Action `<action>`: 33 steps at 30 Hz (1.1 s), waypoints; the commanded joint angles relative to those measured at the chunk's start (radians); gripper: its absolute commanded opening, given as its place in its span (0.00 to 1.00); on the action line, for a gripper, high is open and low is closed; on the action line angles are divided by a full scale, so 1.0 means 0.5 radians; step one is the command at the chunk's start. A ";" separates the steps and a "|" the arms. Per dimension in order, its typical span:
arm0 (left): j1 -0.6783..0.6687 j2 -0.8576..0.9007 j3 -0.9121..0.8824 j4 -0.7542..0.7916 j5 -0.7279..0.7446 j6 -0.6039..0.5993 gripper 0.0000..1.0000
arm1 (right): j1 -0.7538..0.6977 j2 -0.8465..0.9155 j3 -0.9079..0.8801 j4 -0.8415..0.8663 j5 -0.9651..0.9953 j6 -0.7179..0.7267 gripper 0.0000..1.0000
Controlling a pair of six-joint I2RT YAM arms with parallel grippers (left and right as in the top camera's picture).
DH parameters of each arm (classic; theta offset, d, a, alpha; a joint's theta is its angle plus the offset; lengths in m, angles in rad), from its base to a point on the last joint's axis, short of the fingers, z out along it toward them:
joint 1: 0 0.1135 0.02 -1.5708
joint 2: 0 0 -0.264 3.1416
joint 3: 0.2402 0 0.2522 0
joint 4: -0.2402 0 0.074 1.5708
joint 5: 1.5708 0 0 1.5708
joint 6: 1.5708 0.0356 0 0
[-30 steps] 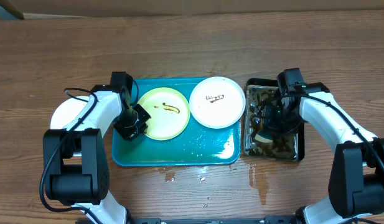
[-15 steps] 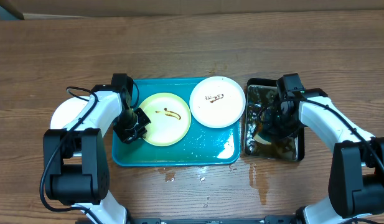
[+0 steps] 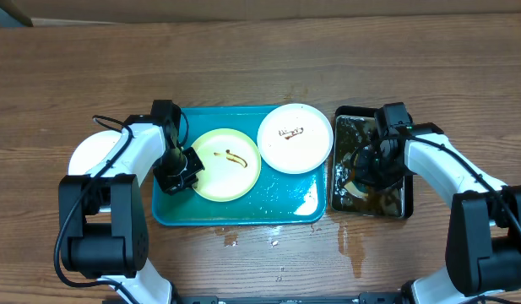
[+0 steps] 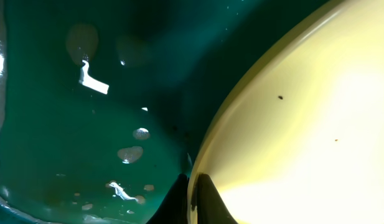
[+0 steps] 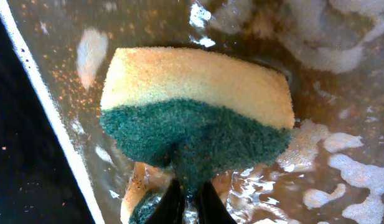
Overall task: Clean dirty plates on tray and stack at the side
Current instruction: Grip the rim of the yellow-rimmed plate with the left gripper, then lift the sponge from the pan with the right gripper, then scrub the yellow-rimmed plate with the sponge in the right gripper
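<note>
The pale yellow-green plate (image 3: 228,165), with a small brown smear, lies on the left half of the teal tray (image 3: 243,213). My left gripper (image 3: 184,167) is shut on its left rim. In the left wrist view the rim (image 4: 193,186) sits between the fingertips, with the plate (image 4: 304,124) to the right and the wet tray (image 4: 73,124) to the left. A white plate (image 3: 295,138) with brown smears lies on the tray's back right. Another white plate (image 3: 87,156) lies on the table left of the tray. My right gripper (image 3: 363,171) is shut on a yellow-green sponge (image 5: 198,106).
The black pan (image 3: 340,118) of murky, foamy water stands right of the tray; its white rim (image 5: 36,106) shows in the right wrist view. Water drops lie on the wooden table in front of the tray (image 3: 230,239) and in front of the pan (image 3: 349,245).
The yellow-green plate has slid a little toward the front right with my left gripper on its rim. My right gripper has shifted slightly in the pan with the sponge.
</note>
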 commanded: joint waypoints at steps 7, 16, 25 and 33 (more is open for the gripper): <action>-0.014 0.050 -0.027 -0.034 -0.116 0.229 0.04 | -0.004 -0.019 0.096 -0.161 -0.022 -0.002 0.04; -0.014 0.050 -0.027 -0.016 -0.108 0.454 0.04 | -0.001 -0.199 0.437 -0.397 -0.220 -0.175 0.04; -0.014 0.050 -0.027 0.013 -0.109 0.619 0.04 | 0.294 -0.220 0.491 -0.150 -0.751 -0.253 0.04; -0.014 0.050 -0.027 0.013 -0.098 0.666 0.04 | 0.845 -0.131 0.491 0.373 -0.706 -0.023 0.04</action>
